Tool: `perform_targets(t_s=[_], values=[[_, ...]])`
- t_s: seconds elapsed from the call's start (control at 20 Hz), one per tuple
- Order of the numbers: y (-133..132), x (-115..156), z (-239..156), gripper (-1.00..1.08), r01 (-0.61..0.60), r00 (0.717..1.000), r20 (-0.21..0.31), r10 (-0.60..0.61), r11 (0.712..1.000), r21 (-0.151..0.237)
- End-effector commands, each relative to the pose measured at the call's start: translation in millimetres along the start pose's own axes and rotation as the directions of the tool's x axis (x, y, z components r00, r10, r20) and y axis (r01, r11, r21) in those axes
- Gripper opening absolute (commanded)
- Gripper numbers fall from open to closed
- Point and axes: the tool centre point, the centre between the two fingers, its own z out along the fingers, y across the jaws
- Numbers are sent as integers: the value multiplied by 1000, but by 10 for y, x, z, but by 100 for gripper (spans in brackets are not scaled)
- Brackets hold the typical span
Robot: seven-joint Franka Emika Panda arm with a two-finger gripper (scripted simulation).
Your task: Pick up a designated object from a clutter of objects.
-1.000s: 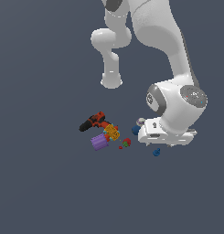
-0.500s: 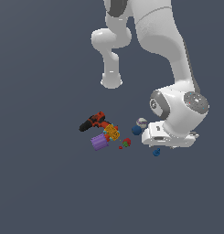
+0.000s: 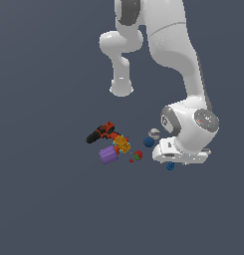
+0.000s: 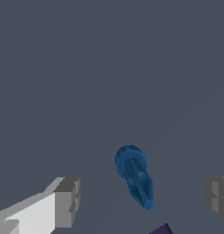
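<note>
The designated object, a tiny bright-blue knobby piece (image 4: 134, 176) with a rounded end, lies on the grey floor. In the exterior view it (image 3: 170, 166) peeks out just below the white hand. My gripper (image 4: 141, 199) is open and empty, its two grey fingertips (image 4: 67, 202) standing on either side of the piece without touching it. In the exterior view the gripper (image 3: 172, 161) hangs low over the piece, its fingers mostly hidden by the hand. The clutter lies toward the exterior view's left.
The clutter holds a red-and-black drill (image 3: 103, 133), a purple ribbed cylinder (image 3: 108, 155), an orange-yellow piece (image 3: 122, 143), a strawberry (image 3: 138, 155), a dark blue ball (image 3: 149, 142) and a white baseball (image 3: 154, 133). A dark purple corner (image 4: 161, 230) shows beside the piece.
The arm has lowered the hand toward the floor over the small blue piece. The clutter has not moved.
</note>
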Motion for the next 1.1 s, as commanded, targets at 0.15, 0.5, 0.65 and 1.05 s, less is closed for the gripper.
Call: perform_targets(t_s=[0.15, 0.5, 0.65, 1.05], values=[[-5, 5, 170, 100, -1, 1000, -1, 1, 1000, 0], [-7, 10, 173, -100, -1, 1000, -1, 1, 1000, 0], [-7, 10, 173, -100, -1, 1000, -1, 1, 1000, 0], [56, 23, 112, -100, -1, 1000, -1, 1, 1000, 0]])
